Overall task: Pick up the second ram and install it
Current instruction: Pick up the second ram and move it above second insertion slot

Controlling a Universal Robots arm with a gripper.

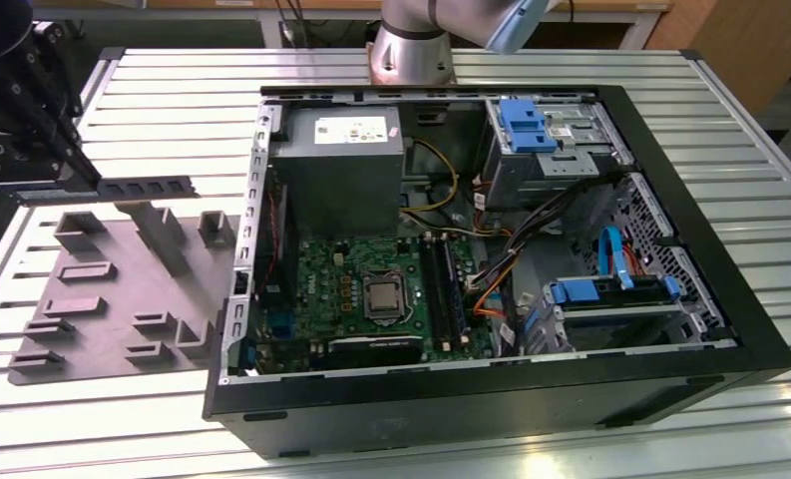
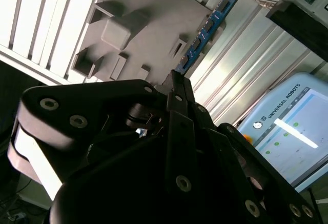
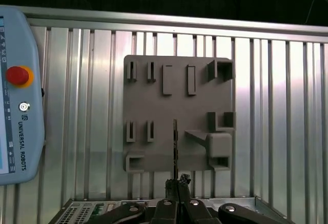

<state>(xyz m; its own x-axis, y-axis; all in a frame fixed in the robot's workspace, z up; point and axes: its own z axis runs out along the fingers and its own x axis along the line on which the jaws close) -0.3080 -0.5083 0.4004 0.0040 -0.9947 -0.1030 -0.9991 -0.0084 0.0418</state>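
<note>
Across the whole exterior view, a slatted metal desk (image 1: pixel 169 90). Filling the centre and right of that frame, an open black computer case (image 1: pixel 502 399) lying on its side. Inside it, the grey power-supply box (image 1: pixel 335 160) at upper centre and the green motherboard (image 1: pixel 355 289) below, with long black slots (image 1: pixel 442 289) running down the board's right part.

In the lower left of the exterior view, a grey fixture plate (image 1: pixel 116 289) with raised blocks and pockets, flat on the desk just beside the case. At top centre, the base of the arm (image 1: pixel 415 50). In both wrist views, a pale blue teach pendant (image 2: pixel 292 126) (image 3: pixel 15 96) off to one side of the plate, with a red button (image 3: pixel 16 75) on its face.

In the upper left of the exterior view, the black hand (image 1: pixel 96 183), pinched narrow near the middle of the second ram (image 1: pixel 145 187). Holds the stick roughly level, pointing toward the case, by the plate's upper edge; contact with the plate not discernible.

In the second wrist view, the hand (image 2: pixel 174 83) grips near the middle of the blue stick (image 2: pixel 207 29), a row of black chips along its face. In the first wrist view, the stick edge-on as a thin dark line (image 3: pixel 175 142) over the plate, rising from the hand (image 3: pixel 178 183).
</note>
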